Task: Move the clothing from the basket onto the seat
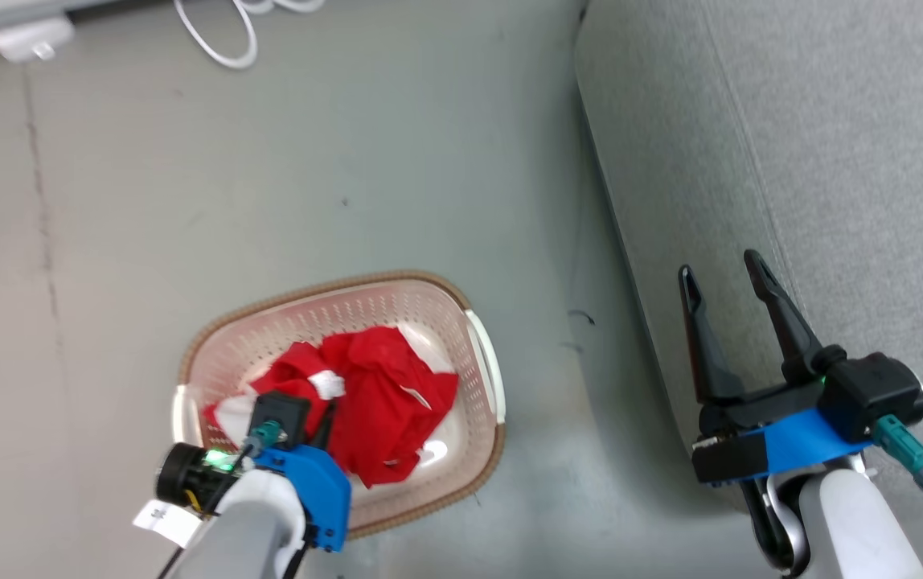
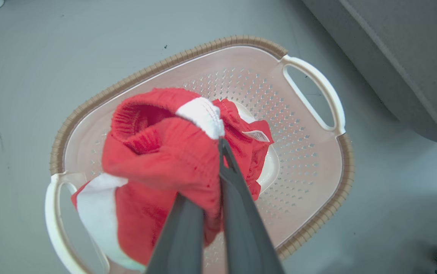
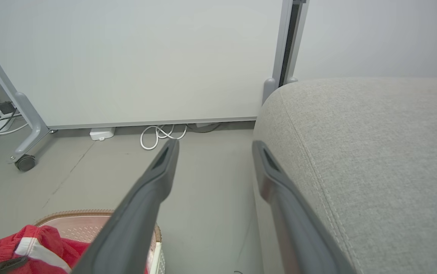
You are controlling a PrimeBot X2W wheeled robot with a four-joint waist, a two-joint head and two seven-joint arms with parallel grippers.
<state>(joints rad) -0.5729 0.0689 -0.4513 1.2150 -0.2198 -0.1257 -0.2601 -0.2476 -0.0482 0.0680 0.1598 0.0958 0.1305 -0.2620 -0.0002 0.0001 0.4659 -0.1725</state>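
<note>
The cream basket (image 1: 487,366) (image 2: 313,87) (image 3: 89,219) sits on the floor at lower left. Red clothing (image 1: 385,402) (image 2: 153,152) (image 3: 13,247) with white panels is bunched inside it and lifted partly above the rim. My left gripper (image 1: 325,414) (image 2: 218,152) is shut on a fold of this red clothing near its white waistband patch. My right gripper (image 1: 723,277) (image 3: 214,146) stands open and holds nothing, beside the front edge of the grey seat (image 1: 831,161) (image 2: 401,57) (image 3: 374,152).
Bare grey floor (image 1: 309,161) lies between basket and seat. A white cable (image 1: 224,36) (image 3: 161,135) and a white box (image 1: 27,36) (image 3: 102,134) lie by the pale partition panel (image 3: 146,57), whose wheeled foot (image 3: 24,161) stands at the left.
</note>
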